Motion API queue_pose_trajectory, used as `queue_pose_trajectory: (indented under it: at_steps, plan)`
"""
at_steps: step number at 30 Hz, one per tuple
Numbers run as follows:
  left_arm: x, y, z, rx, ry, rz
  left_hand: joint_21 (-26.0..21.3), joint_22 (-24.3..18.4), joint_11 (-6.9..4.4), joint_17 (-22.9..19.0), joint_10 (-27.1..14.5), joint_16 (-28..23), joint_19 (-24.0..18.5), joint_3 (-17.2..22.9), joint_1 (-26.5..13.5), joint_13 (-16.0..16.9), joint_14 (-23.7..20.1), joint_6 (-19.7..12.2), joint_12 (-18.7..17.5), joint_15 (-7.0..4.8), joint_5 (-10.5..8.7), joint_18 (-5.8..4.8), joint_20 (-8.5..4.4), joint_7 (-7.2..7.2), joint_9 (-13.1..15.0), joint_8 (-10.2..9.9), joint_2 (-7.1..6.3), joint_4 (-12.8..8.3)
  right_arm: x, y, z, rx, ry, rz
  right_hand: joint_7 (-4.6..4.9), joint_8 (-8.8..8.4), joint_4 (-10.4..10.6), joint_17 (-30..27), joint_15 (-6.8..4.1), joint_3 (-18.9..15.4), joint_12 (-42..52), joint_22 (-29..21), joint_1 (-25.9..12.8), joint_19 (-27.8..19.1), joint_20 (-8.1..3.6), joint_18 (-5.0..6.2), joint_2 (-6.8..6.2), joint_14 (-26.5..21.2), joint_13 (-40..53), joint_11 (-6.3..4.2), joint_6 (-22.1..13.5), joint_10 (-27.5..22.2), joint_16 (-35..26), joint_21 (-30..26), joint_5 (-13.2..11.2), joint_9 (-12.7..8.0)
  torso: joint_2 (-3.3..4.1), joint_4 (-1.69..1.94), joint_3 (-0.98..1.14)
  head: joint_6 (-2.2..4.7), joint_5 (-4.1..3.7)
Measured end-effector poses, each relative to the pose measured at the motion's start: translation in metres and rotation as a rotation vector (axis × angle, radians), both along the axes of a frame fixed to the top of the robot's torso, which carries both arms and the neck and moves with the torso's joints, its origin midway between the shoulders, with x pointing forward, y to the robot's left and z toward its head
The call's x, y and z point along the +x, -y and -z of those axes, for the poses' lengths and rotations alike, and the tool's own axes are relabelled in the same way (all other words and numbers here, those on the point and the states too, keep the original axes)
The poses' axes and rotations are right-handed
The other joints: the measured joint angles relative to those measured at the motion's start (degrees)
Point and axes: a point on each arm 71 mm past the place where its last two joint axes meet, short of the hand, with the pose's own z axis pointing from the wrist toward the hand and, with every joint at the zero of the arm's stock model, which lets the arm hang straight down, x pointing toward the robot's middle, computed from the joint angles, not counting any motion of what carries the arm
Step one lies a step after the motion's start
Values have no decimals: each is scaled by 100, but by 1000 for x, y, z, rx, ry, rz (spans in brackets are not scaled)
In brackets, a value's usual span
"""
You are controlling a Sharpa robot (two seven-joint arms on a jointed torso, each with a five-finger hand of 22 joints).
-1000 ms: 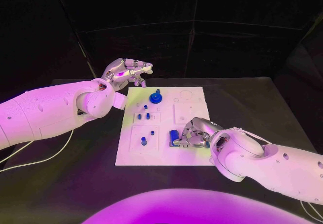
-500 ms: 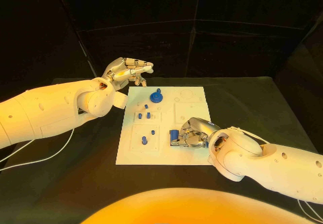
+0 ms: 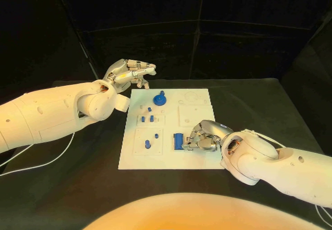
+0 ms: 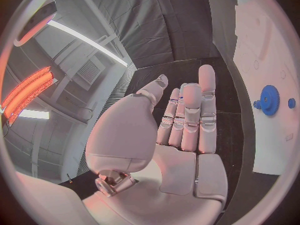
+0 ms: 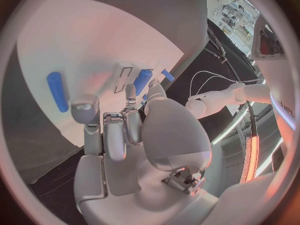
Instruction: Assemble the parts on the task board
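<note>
Right hand (image 3: 204, 136) crowds the task board's (image 3: 190, 160) near corner (far half open).

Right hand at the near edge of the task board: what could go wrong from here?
1. The right hand hovers well above the task board, fingers above an upright blue part; a careless move down could knock it over.
2. The head view does not show whether that hand holds anything, so a slip might go unnoticed.
3. The left hand hovers off the board's far corner near the blue gear, and could brush it when coming in.
</note>
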Motion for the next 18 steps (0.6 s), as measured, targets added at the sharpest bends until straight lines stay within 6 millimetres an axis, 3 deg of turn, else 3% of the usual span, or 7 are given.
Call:
queue_pose_trajectory:
  at_steps: [10, 18]
  plan:
    - [-1, -4, 0, 3, -1, -7, 0, 0, 0, 0, 0, 0, 0, 0, 0, -1, 0, 0, 0, 0, 0, 0, 0, 0, 0, 0, 0, 0, 1, 59, -8, 15, 52, 113, 34, -91, -24, 0, 0, -55, 0, 32, 46, 21, 21, 0, 45, 0, 0, 43, -45, 0, 0, 0, 114, -43, -19, -32, -10, 39, -86]
    - [-1, -4, 0, 2, -1, -6, 0, -6, 21, 0, -20, 0, 0, 0, 31, -1, 0, 0, 28, 0, 0, 0, 0, 0, 0, 0, 30, 0, 5, 80, -6, -20, 69, 145, 34, -151, -73, -1, 1, -104, -27, 40, 225, 21, 21, 0, 101, 0, 4, 63, -45, -20, 0, 22, 462, -66, -30, -68, -13, 48, -142]
